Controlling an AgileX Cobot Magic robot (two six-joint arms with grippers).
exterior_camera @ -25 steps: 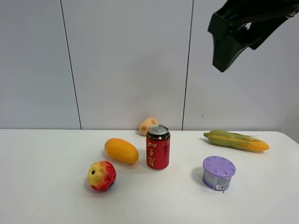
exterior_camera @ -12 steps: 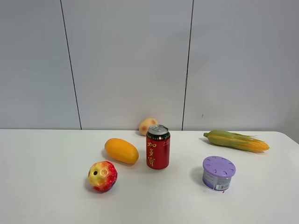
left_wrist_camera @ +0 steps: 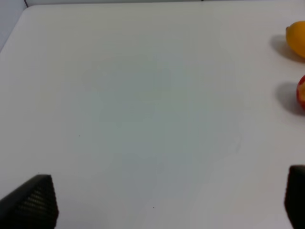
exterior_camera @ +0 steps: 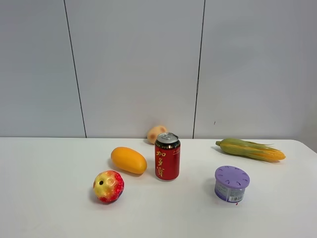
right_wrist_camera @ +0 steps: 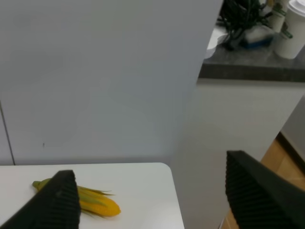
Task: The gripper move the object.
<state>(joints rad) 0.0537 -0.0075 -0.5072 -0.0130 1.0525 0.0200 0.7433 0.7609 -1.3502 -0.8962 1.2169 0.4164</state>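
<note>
Exterior high view is showing one of each on the white table (exterior_camera: pixel 44 208). The glossy faceted object (exterior_camera: pixel 108 186) is sitting just in front of a smooth mango (exterior_camera: pixel 129 160). There's also one metal can (exterior_camera: pixel 167 156), one husked corn cob (exterior_camera: pixel 250 149) and one purple-lidded tub (exterior_camera: pixel 232 184). The left gripper (left_wrist_camera: pixel 169 174) and the right gripper (right_wrist_camera: pixel 150 164) are both hanging released, ribbed fingers spread, holding nothing.

The peach-coloured fruit (exterior_camera: pixel 156 134) sits half hidden behind the can (exterior_camera: pixel 167 156). In the left wrist view, the frame edge cuts off the mango (left_wrist_camera: pixel 296 39) and the object (left_wrist_camera: pixel 301 94).
</note>
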